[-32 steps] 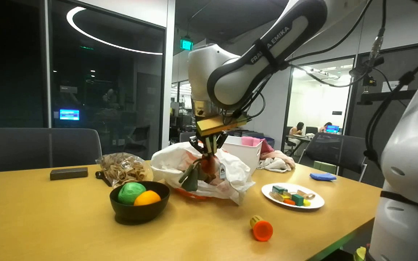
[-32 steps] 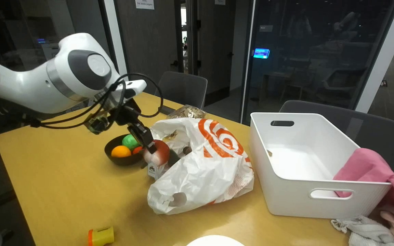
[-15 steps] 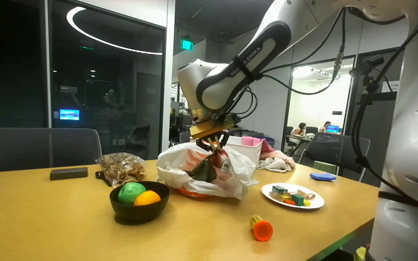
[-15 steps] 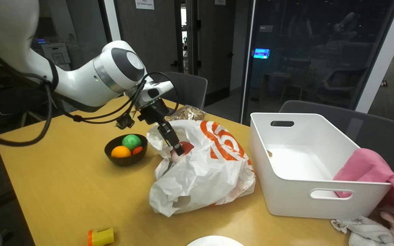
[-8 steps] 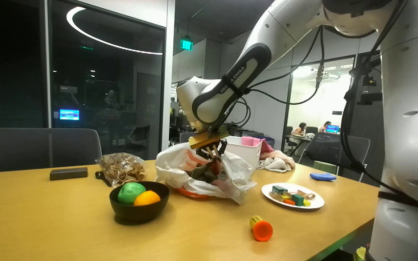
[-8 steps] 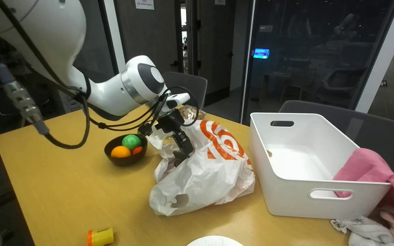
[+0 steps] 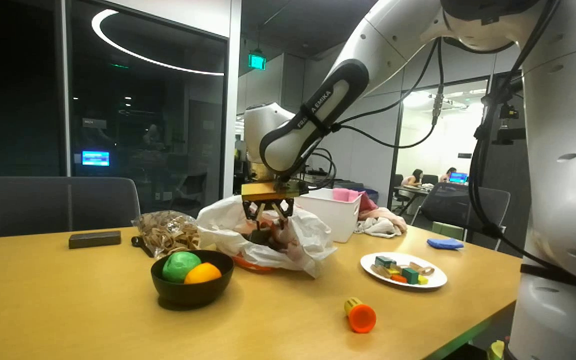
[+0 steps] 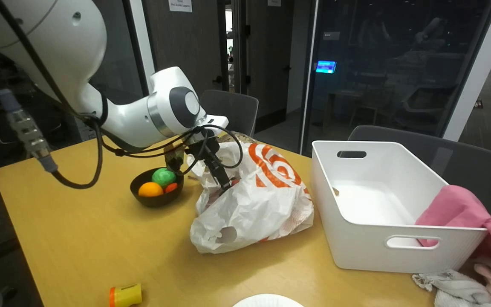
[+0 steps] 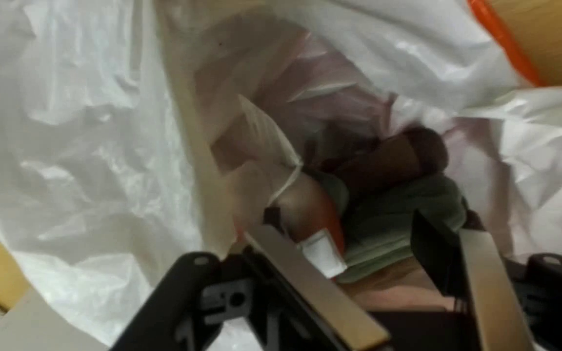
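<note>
My gripper is open inside the mouth of a crumpled white plastic bag, its fingers pointing down, as an exterior view also shows. Between and just beyond the fingers in the wrist view lies a round red-and-pale object with a white tag and a thin string, close to one fingertip; whether they touch I cannot tell. Beside it rest a folded dark green thing and a brown rounded object. Nothing is gripped. The depths of the bag are dim and partly hidden by its folds.
A black bowl with green and orange balls stands near the bag. Behind are a white bin and a clear bag of brown bands. A white plate of small blocks and a yellow-orange container lie nearby.
The gripper, earlier shut on the red-and-pale object, has carried it down into the bag and spread its fingers. The object now lies inside, and the bag has shifted slightly.
</note>
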